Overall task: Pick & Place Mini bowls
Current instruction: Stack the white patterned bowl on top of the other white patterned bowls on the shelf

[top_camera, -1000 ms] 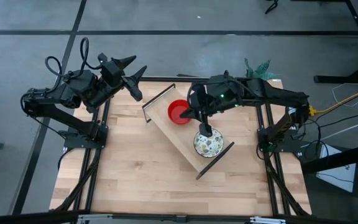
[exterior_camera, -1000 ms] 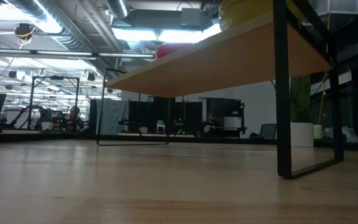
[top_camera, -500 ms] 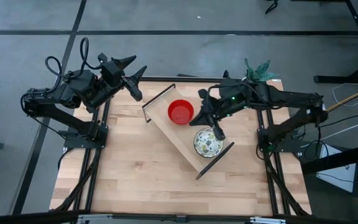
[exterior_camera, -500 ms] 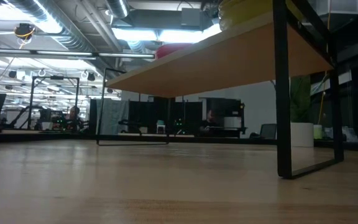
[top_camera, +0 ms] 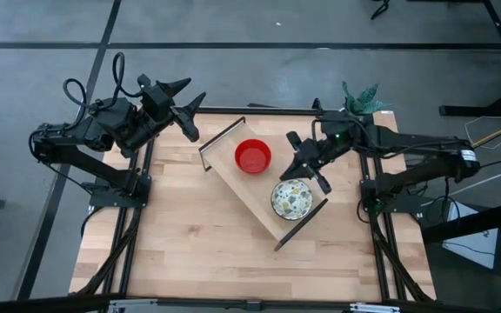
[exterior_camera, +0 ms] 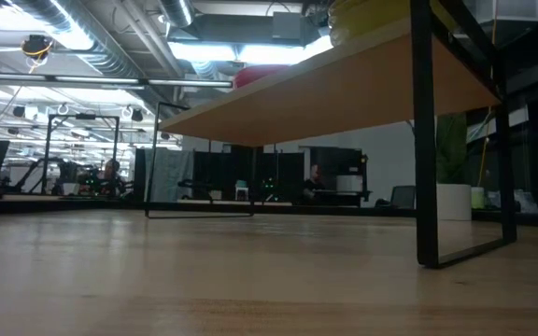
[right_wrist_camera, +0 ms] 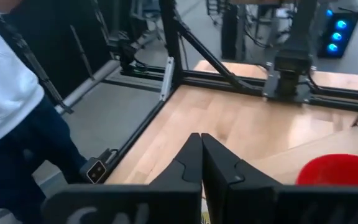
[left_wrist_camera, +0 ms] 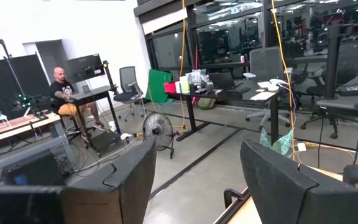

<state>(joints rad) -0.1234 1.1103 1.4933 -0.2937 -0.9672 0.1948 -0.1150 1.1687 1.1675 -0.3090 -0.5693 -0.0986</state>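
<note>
Two mini bowls stand on a raised wooden shelf (top_camera: 233, 169) that lies slantwise on the table. One is a plain red bowl (top_camera: 253, 156). The other is a green-yellow speckled bowl (top_camera: 291, 199), whose yellow outside (exterior_camera: 362, 14) shows in the low view. Part of the red bowl (right_wrist_camera: 337, 171) shows in the right wrist view. My right gripper (top_camera: 301, 163) is shut and hovers over the shelf, at the far edge of the speckled bowl, touching neither bowl. Its closed fingers (right_wrist_camera: 201, 152) point toward the table's left. My left gripper (top_camera: 185, 109) waits open over the table's far left corner; its wrist view (left_wrist_camera: 197, 180) looks into the room.
The shelf stands on black metal legs (exterior_camera: 426, 187), with free table surface beneath and in front of it. A potted plant (top_camera: 361, 96) sits at the far right corner. A person in a white shirt (right_wrist_camera: 5, 81) stands by the table's near side.
My right gripper has drawn back over the shelf, moving toward the table's right and near edges, and has turned more level. Both bowls have stayed in place on the shelf.
</note>
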